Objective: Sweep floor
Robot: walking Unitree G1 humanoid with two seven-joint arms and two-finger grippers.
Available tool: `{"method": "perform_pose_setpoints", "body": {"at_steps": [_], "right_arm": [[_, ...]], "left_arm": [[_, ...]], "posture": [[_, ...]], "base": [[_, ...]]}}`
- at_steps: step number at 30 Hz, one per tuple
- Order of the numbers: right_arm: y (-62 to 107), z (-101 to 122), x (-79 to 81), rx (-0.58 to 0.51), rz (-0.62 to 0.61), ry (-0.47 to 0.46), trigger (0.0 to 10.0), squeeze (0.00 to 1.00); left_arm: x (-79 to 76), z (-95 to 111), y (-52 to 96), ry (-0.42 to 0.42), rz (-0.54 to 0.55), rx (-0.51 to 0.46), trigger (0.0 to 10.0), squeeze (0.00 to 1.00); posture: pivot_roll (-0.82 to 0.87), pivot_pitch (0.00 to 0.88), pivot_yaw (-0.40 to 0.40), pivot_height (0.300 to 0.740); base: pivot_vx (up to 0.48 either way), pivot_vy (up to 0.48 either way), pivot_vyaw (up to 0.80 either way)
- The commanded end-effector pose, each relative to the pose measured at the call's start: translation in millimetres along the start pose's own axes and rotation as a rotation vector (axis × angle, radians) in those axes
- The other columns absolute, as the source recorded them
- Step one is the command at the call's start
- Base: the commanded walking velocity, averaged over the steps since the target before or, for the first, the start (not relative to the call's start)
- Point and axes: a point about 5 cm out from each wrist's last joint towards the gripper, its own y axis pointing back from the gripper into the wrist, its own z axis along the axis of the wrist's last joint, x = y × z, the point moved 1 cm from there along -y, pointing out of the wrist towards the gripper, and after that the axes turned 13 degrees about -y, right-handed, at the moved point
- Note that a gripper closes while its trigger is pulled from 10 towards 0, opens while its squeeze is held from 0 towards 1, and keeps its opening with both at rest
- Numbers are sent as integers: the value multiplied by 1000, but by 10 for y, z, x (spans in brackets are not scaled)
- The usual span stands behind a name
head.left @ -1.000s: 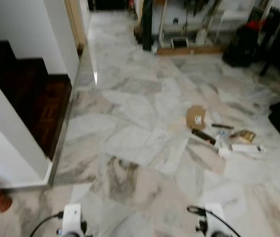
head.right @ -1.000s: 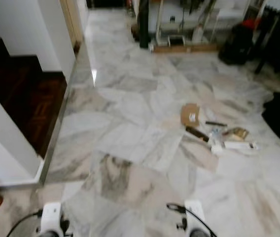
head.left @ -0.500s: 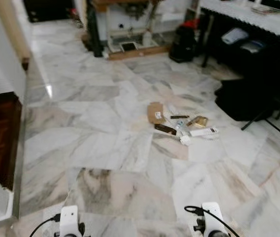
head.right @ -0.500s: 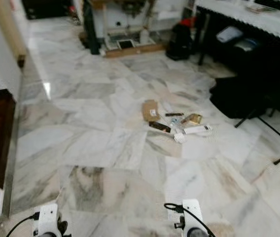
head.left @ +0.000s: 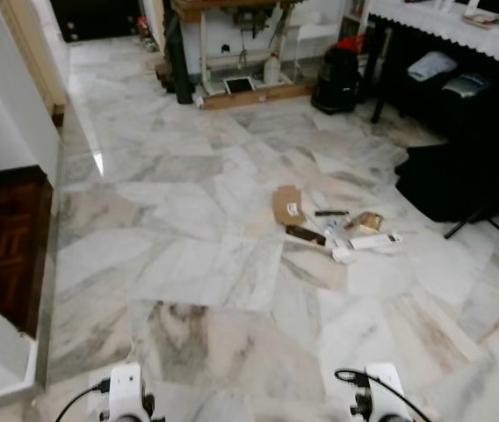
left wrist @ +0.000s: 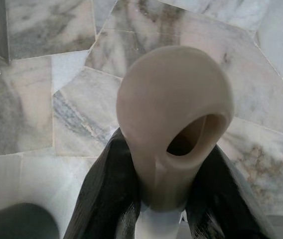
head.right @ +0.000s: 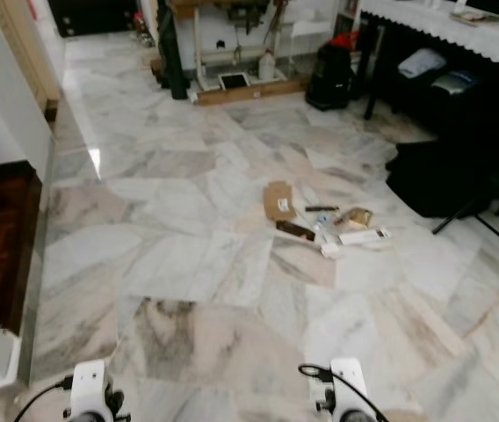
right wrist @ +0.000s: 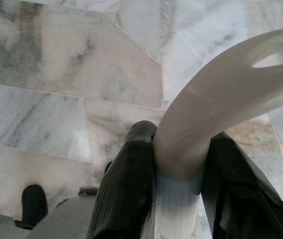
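a small heap of litter (head.left: 333,230) lies on the marble floor (head.left: 206,264), a flat cardboard piece (head.left: 287,204) at its edge, just beside a black bag (head.left: 447,180). left gripper (left wrist: 156,199) has its fingers (left wrist: 104,194) pinching a beige handle (left wrist: 174,114); right gripper (right wrist: 179,199) has its fingers (right wrist: 129,189) pinching a white handle (right wrist: 221,94).

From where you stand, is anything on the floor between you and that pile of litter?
Nothing visible: bare marble floor runs from the robot to the litter pile. The black bag sits beyond it, to the right.
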Motion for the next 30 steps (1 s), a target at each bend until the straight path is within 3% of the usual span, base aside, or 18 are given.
{"method": "perform_pose_setpoints", "body": {"at_steps": [1,7,17,24,30], "right_arm": [[-4,5,22,0,2,-12,10000,0],[3,-17,-12,5,-3,-20,10000,0],[16,-32,-73,6,-9,-11,10000,0],[4,-31,9,3,0,-18,10000,0],[4,-31,4,5,-3,-18,10000,0]], "left_arm": [[21,26,-4,13,4,-13,10000,0],[2,24,-4,12,-3,-12,10000,0],[-13,33,-6,6,-12,-16,10000,0],[-4,34,-7,6,-11,-15,10000,0],[8,40,-8,9,-9,-17,10000,0]], "posture": [[-90,0,16,740],[-97,0,25,740],[-92,0,24,740],[-90,0,25,740],[-92,0,29,740]], "base": [[330,0,0],[317,0,-656],[317,0,0],[312,0,0],[303,0,-800]]}}
